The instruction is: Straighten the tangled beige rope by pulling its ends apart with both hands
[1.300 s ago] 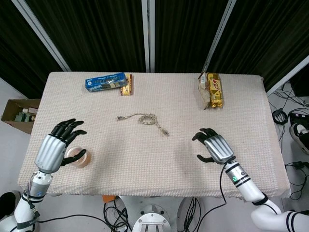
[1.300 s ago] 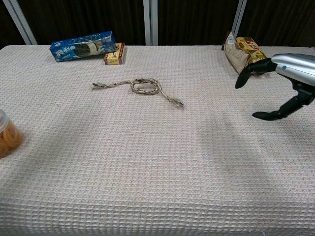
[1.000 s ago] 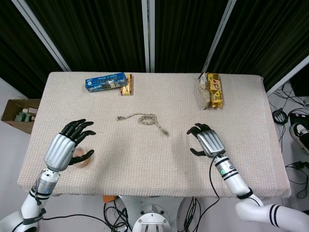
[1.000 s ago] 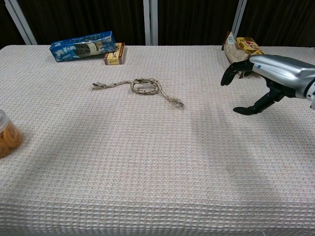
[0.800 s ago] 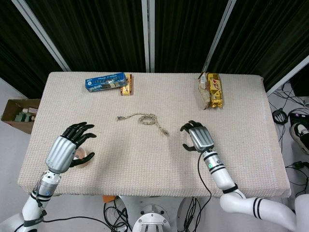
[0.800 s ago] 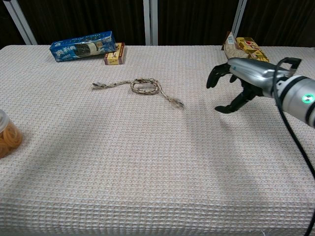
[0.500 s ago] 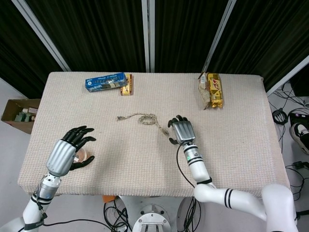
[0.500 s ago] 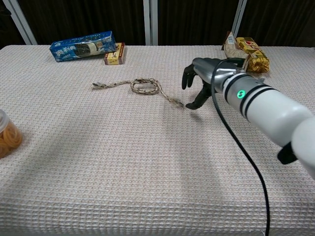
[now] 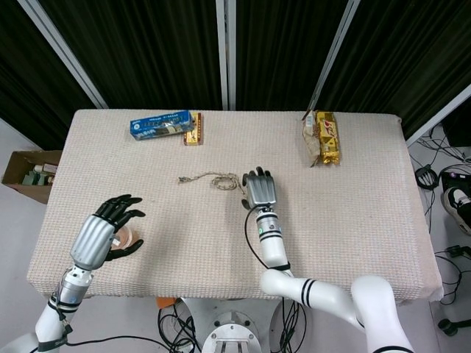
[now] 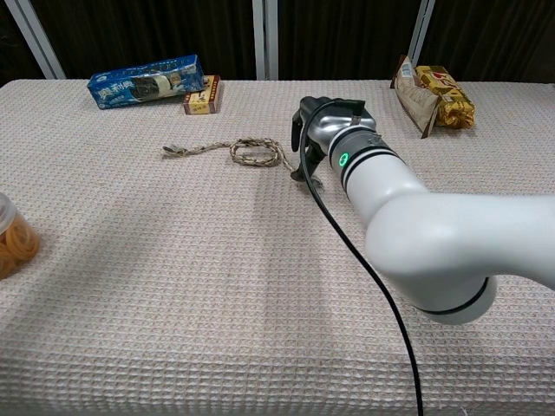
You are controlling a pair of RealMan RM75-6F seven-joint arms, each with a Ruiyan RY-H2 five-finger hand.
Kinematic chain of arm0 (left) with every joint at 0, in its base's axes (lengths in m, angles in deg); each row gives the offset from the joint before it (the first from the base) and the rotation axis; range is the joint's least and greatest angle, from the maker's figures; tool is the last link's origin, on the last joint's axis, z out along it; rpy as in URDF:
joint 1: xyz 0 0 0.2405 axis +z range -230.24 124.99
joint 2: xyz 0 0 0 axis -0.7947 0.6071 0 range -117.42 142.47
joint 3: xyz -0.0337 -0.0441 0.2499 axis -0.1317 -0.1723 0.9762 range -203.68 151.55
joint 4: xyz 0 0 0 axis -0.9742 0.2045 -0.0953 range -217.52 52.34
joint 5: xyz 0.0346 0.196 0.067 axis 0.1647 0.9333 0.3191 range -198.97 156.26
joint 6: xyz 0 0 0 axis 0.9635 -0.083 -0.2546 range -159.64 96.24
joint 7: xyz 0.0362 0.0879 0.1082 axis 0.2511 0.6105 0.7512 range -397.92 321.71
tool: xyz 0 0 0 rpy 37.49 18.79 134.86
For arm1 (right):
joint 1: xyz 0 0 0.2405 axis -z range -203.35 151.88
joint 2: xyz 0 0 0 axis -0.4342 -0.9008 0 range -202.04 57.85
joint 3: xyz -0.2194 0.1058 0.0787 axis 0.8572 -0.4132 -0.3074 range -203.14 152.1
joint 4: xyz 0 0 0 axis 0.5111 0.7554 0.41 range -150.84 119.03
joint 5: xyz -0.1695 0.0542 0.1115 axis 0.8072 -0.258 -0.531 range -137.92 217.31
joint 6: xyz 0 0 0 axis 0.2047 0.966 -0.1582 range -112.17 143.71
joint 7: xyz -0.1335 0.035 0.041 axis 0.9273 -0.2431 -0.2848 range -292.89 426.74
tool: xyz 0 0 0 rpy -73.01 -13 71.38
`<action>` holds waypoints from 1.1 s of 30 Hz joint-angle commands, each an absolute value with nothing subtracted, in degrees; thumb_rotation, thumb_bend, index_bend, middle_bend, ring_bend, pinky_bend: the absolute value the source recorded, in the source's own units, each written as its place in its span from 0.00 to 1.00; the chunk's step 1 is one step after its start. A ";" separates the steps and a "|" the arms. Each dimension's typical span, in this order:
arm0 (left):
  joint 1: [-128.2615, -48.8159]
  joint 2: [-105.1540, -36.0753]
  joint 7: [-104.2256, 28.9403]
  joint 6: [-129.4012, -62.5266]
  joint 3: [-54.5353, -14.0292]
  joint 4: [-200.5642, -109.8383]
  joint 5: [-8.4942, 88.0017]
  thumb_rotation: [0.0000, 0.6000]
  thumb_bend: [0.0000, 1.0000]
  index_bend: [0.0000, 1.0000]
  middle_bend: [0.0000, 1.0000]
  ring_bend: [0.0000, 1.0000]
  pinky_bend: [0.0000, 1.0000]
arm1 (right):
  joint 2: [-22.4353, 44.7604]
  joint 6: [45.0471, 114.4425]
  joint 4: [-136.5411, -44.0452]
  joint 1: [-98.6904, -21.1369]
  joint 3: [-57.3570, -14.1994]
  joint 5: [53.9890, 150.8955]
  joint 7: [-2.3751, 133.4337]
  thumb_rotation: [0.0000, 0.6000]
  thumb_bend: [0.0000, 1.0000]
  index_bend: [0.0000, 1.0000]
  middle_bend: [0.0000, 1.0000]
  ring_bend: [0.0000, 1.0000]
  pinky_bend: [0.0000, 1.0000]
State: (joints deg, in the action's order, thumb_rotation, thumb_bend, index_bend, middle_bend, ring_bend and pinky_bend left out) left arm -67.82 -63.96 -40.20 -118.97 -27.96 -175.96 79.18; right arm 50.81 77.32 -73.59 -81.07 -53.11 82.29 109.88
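The beige rope [image 9: 210, 179] lies on the table's middle, with a small coil [image 10: 256, 152] and a loose left end [image 10: 173, 151]. My right hand [image 9: 259, 190] is spread over the rope's right end and hides it in the head view. In the chest view the right hand [image 10: 319, 130] has its fingers pointing down at that end, the thumb close to the frayed tip [image 10: 310, 180]; no grip shows. My left hand [image 9: 103, 232] hovers open near the front left edge, far from the rope, and shows in the head view only.
A jar of orange snacks [image 9: 131, 238] stands right beside my left hand. A blue biscuit pack [image 9: 160, 123] and a small red box [image 9: 193, 131] lie at the back left, gold snack bags [image 9: 322, 137] at the back right. A cardboard box [image 9: 26, 173] sits on the floor at left.
My right hand has swept left across the table from the front right to the rope's right end. The left hand shifted slightly inward by the jar. The rope has not moved.
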 commanded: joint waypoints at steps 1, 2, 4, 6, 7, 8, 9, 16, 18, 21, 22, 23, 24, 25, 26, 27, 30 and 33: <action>-67.85 -64.21 -40.60 -119.04 -27.81 -175.64 79.12 1.00 0.19 0.36 0.21 0.16 0.23 | 52.42 76.32 -70.35 -82.56 -53.87 81.39 109.97 1.00 0.18 0.46 0.36 0.15 0.28; -67.82 -64.28 -40.73 -119.06 -27.73 -175.45 79.04 1.00 0.19 0.36 0.21 0.16 0.23 | 52.62 75.86 -69.51 -82.77 -53.91 81.20 109.98 1.00 0.19 0.46 0.36 0.15 0.28; -67.75 -64.37 -40.99 -119.06 -27.62 -175.16 78.82 1.00 0.19 0.36 0.21 0.16 0.23 | 52.76 75.14 -68.54 -83.01 -54.03 80.81 110.06 1.00 0.23 0.46 0.36 0.15 0.27; -67.69 -64.40 -41.33 -119.09 -27.56 -174.94 78.54 1.00 0.19 0.36 0.21 0.16 0.23 | 52.88 74.44 -67.71 -83.33 -54.23 80.52 110.02 1.00 0.27 0.46 0.36 0.15 0.26; -67.66 -64.41 -41.41 -119.12 -27.54 -174.86 78.47 1.00 0.19 0.36 0.21 0.16 0.23 | 52.95 74.19 -67.41 -83.47 -54.30 80.50 109.88 1.00 0.29 0.46 0.36 0.15 0.25; -67.62 -64.43 -41.48 -119.22 -27.52 -174.78 78.42 1.00 0.19 0.36 0.21 0.16 0.23 | 53.10 73.92 -66.99 -83.67 -54.35 80.54 109.66 1.00 0.30 0.47 0.36 0.15 0.25; -67.59 -64.45 -41.52 -119.30 -27.51 -174.73 78.39 1.00 0.19 0.36 0.21 0.16 0.23 | 53.25 73.75 -66.69 -83.83 -54.41 80.55 109.51 1.00 0.30 0.47 0.35 0.14 0.24; -67.48 -64.43 -41.59 -119.57 -27.32 -174.70 78.31 1.00 0.19 0.36 0.21 0.16 0.23 | 54.45 72.98 -64.18 -84.94 -54.55 80.65 109.23 1.00 0.33 0.52 0.35 0.14 0.22; -67.42 -64.40 -41.55 -119.66 -27.25 -174.71 78.30 1.00 0.19 0.36 0.21 0.16 0.23 | 54.74 72.79 -63.40 -85.16 -54.59 80.59 109.30 1.00 0.35 0.54 0.35 0.14 0.21; -67.36 -64.33 -41.48 -119.79 -27.19 -174.80 78.31 1.00 0.19 0.36 0.21 0.16 0.23 | 55.07 72.46 -62.45 -85.41 -54.54 80.67 109.35 1.00 0.35 0.55 0.35 0.13 0.19; -67.35 -64.32 -41.46 -119.83 -27.17 -174.83 78.32 1.00 0.19 0.36 0.21 0.16 0.23 | 55.17 72.42 -62.18 -85.45 -54.48 80.74 109.35 1.00 0.35 0.55 0.35 0.13 0.19; -67.31 -64.30 -41.42 -119.89 -27.16 -174.87 78.31 1.00 0.19 0.36 0.21 0.16 0.23 | 55.31 72.37 -61.81 -85.49 -54.43 80.81 109.34 1.00 0.35 0.55 0.34 0.13 0.19; -67.28 -64.28 -41.39 -119.93 -27.13 -174.89 78.31 1.00 0.19 0.36 0.21 0.16 0.23 | 55.41 72.29 -61.57 -85.52 -54.44 80.83 109.30 1.00 0.35 0.55 0.34 0.13 0.18; -67.24 -64.27 -41.37 -119.98 -27.09 -174.89 78.32 1.00 0.19 0.36 0.21 0.16 0.23 | 55.55 72.18 -61.27 -85.53 -54.47 80.85 109.16 1.00 0.35 0.55 0.34 0.13 0.18; -67.22 -64.24 -41.37 -120.01 -27.07 -174.91 78.31 1.00 0.19 0.36 0.21 0.16 0.23 | 55.65 72.12 -61.03 -85.55 -54.47 80.90 109.08 1.00 0.35 0.55 0.34 0.13 0.18; -67.20 -64.21 -41.36 -120.03 -27.05 -174.93 78.30 1.00 0.19 0.36 0.21 0.16 0.23 | 55.72 72.06 -60.80 -85.56 -54.45 80.96 109.03 1.00 0.35 0.55 0.34 0.13 0.17; -67.12 -64.16 -41.41 -120.13 -27.01 -174.93 78.24 1.00 0.19 0.36 0.21 0.16 0.23 | 56.02 72.04 -60.00 -85.68 -54.43 81.20 109.03 1.00 0.35 0.55 0.33 0.13 0.16; -67.07 -64.11 -41.47 -120.18 -26.94 -174.96 78.23 1.00 0.19 0.36 0.21 0.16 0.23 | 56.36 72.05 -59.17 -85.95 -54.24 81.63 109.32 1.00 0.35 0.54 0.32 0.12 0.13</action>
